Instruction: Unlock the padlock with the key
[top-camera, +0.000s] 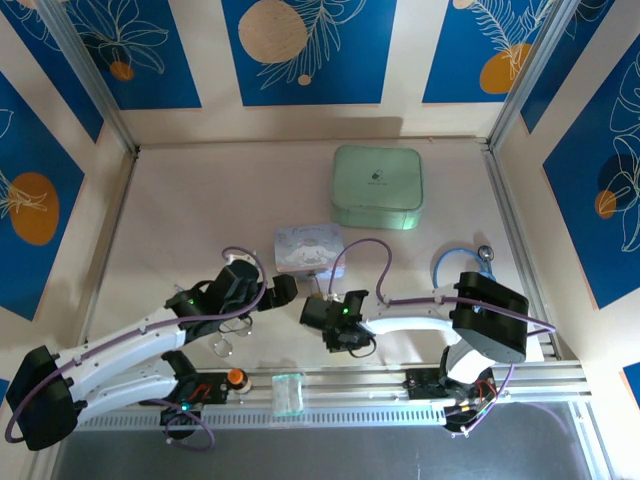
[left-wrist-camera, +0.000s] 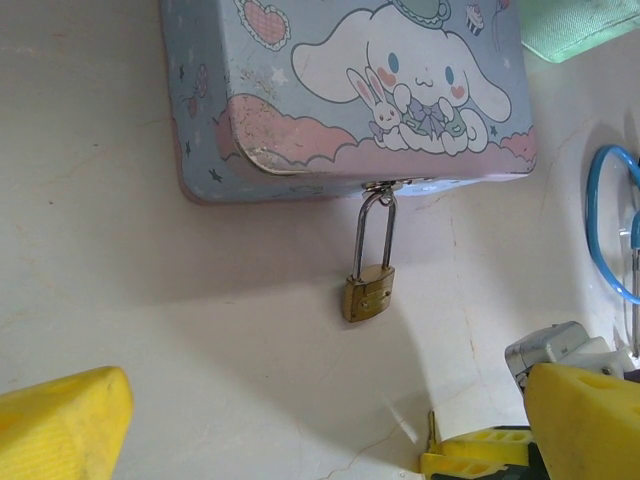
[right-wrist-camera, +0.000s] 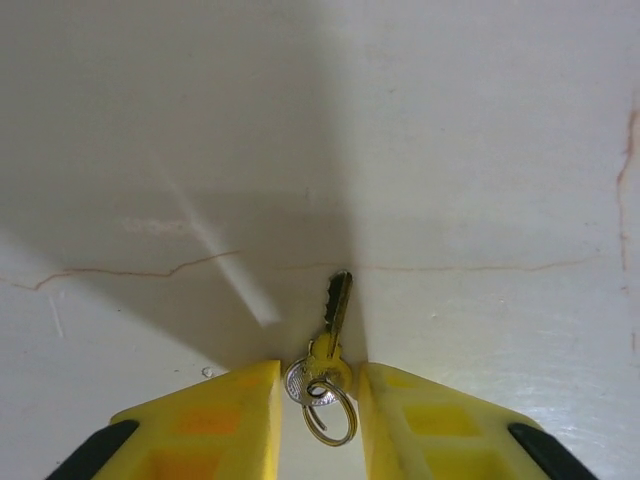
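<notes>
The right gripper is closing on the key's head, blade toward 12 o'clock; the left gripper gapes wide, the padlock lying at its 12 o'clock.

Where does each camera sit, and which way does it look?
Top external: above and behind the arms, looking down on the table, tin, left tool and right tool.
Left wrist: on the left arm, facing the tin and padlock; own fingers at lower corners.
Right wrist: on the right arm, facing the table; own fingers closing around the key.
Top and left wrist share the tin.
</notes>
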